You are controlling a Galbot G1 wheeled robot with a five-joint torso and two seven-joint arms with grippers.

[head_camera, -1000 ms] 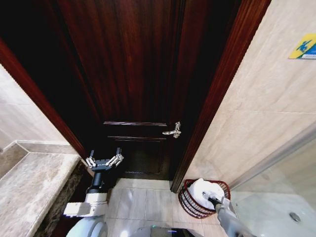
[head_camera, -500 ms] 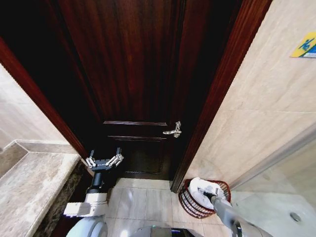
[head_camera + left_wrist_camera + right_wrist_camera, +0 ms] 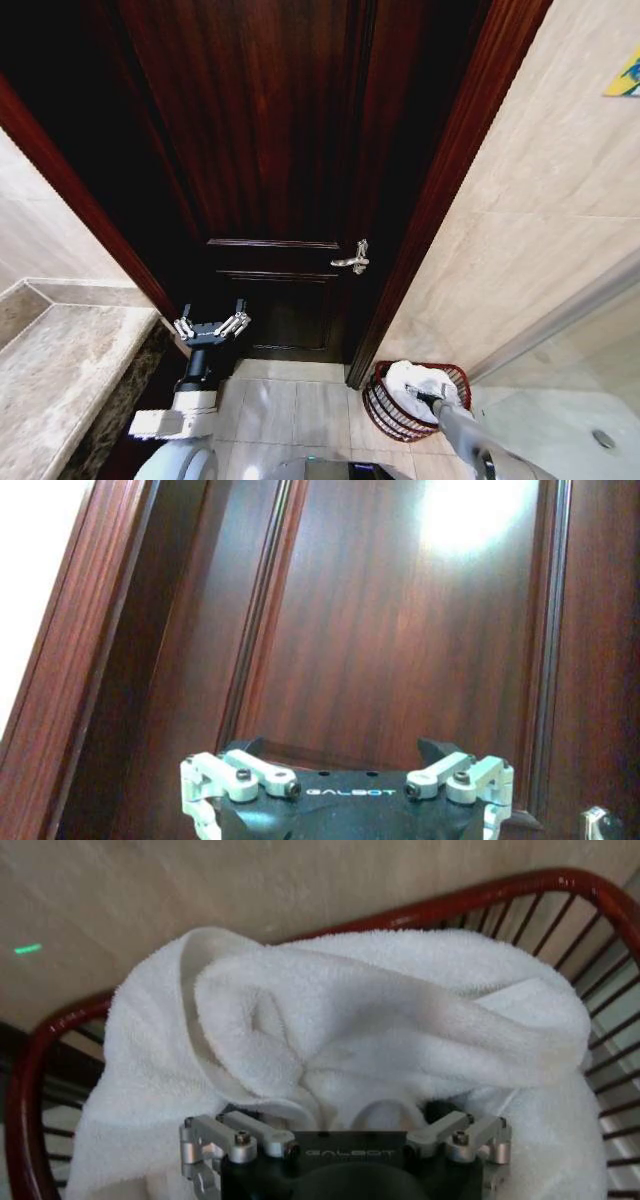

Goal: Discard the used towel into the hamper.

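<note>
White towel (image 3: 420, 383) now sits lower in your hamper (image 3: 385, 412); right hand (image 3: 432, 400) is buried in it, grip open. Left hand (image 3: 211, 325) idles, fingers wide.

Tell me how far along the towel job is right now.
Mostly done: the white towel already sits bunched inside the hamper on the floor by the door frame. In hand: the right hand is down at the towel, fingers spread, with folds between them, but it isn't gripping the towel. Left: pulling that arm clear. The left hand waits open near the door.
</note>
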